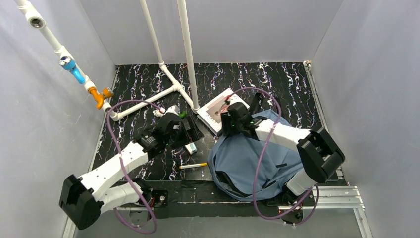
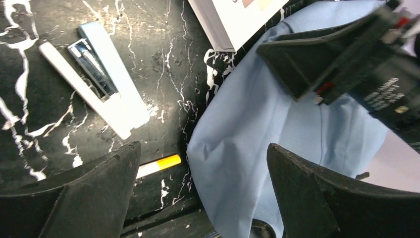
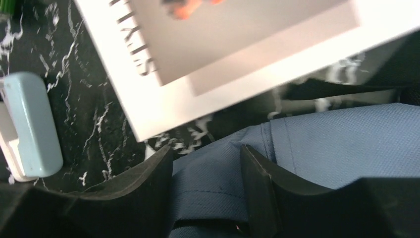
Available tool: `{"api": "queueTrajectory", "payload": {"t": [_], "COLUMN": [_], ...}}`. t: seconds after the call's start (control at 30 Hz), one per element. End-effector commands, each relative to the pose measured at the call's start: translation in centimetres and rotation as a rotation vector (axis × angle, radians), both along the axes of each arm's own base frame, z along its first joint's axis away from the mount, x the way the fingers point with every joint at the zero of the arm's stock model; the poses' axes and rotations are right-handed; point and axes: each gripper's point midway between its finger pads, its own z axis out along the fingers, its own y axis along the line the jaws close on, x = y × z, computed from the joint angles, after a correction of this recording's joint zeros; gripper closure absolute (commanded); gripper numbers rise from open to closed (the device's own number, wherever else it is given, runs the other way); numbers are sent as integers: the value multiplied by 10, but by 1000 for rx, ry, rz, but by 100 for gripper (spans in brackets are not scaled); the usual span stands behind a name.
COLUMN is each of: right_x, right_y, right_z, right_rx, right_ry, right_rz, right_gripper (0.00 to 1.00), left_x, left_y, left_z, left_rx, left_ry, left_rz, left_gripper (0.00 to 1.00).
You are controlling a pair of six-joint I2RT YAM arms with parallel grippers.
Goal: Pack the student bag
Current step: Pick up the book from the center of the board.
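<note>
slate-blue student bag (image 1: 233, 166) lying crumpled

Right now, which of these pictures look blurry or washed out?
Right wrist: the book is blurred and bleached white, while the bag weave is crisp. Left wrist: the stapler metal glints. Top view: evenly lit and sharp.

Lettering on the white book (image 3: 163, 101) is cropped, not legible.
</note>
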Motion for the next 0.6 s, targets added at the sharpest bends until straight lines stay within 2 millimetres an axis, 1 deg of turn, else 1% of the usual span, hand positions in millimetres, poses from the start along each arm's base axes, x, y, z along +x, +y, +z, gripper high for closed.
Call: {"api": "queueTrajectory", "payload": {"t": [0.0,0.03,0.1,0.13,0.2,0.27,0.3,0.33,0.43,0.5,0.57], "right_x": [7,11,19,23,30,38,41,45,62,74,88], "right_y": [-64,-72,-80,-79,-72,-61,-56,-53,-50,-49,-50], "right_z": [-8,-5,2,6,16,29,34,39,51,57,61], "right_rx": [10,15,33,52,89,113,116,112,89,91,76], "right_ry": [54,48,39,43,46,37,32,19,-24,-25,-26], "right_rz": [-146,-162,-172,-164,-136,-87,-59,-38,-30,-46,-91], "right_gripper": [39,37,29,24,15,9,8,7,2,2,2], "left_x": [22,27,38,43,56,67,71,79,92,99,105], "left_y": [-35,-41,-53,-59,-68,-68,-67,-59,-45,-43,-42], "left_z": [7,4,-2,-5,-7,-14,-15,-16,-10,-10,-15], "left_rx": [-86,-93,-109,-118,-143,-168,-183,-163,-140,-127,-104], "left_ry": [1,8,24,33,13,-3,-4,-29,-82,-94,-91], "left_rz": [-67,-73,-76,-73,-60,13,45,108,203,225,236], "left_gripper": [2,2,3,4,10,12,13,15,21,23,24]}}
